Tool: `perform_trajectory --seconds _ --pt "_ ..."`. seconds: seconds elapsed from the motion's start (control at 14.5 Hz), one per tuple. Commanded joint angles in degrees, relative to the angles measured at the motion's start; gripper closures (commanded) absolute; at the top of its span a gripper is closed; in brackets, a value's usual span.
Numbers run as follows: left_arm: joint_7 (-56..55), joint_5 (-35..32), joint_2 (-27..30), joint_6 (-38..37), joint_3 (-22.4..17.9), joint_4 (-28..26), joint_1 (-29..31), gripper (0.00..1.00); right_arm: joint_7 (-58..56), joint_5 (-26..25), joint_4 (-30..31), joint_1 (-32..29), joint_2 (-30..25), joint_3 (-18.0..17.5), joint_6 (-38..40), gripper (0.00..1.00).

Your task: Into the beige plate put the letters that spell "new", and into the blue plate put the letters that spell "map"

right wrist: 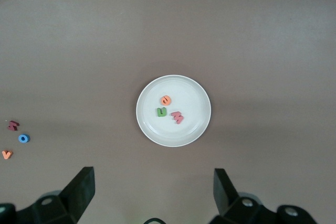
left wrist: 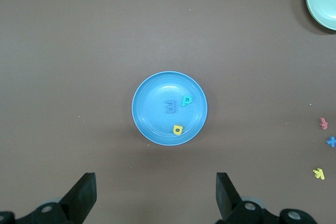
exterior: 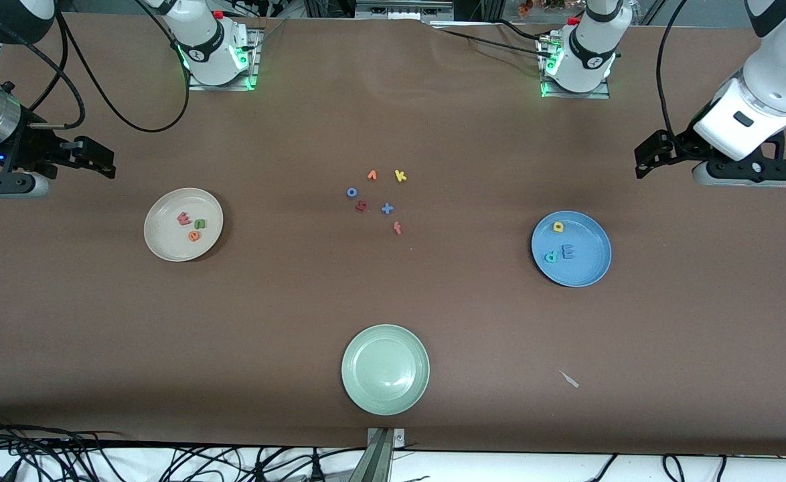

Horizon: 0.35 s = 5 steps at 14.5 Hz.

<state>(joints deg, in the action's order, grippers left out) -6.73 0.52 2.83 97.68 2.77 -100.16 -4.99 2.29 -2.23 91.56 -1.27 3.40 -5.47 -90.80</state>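
Note:
The beige plate [exterior: 165, 242] lies toward the right arm's end and holds the pinkish-red "w" [exterior: 184, 218], green "n" [exterior: 200, 224] and orange "e" [exterior: 194, 235]. The blue plate [exterior: 592, 265] lies toward the left arm's end. In it are the yellow "a" [exterior: 558, 227], periwinkle "m" [exterior: 567, 252] and teal "p" [exterior: 551, 257]. My right gripper [exterior: 98, 157] hangs open and empty over bare table beside the beige plate [right wrist: 152, 128]. My left gripper [exterior: 649, 161] is likewise open and empty over bare table beside the blue plate [left wrist: 144, 120].
A pale green plate [exterior: 356, 395] sits empty near the front camera. Mid-table lie loose letters: orange "v" [exterior: 371, 175], yellow "y" [exterior: 400, 176], blue "o" [exterior: 351, 192], a dark red piece [exterior: 361, 206], a blue cross [exterior: 387, 209], red "f" [exterior: 398, 228]. A white scrap [exterior: 569, 379] lies beside the green plate.

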Motion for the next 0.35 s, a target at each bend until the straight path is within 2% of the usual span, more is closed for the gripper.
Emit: perform_trajectory --seconds 0.0,0.28 --pt "-0.66 -0.78 0.42 -0.91 0.13 0.76 -0.11 0.0 -0.01 -0.76 0.55 -0.22 -0.59 -0.33 -0.17 0.0" --pt "-0.57 -0.78 0.33 -0.91 0.22 0.85 -0.2 0.0 -0.09 -0.76 0.63 -0.22 -0.68 -0.33 -0.26 0.0"
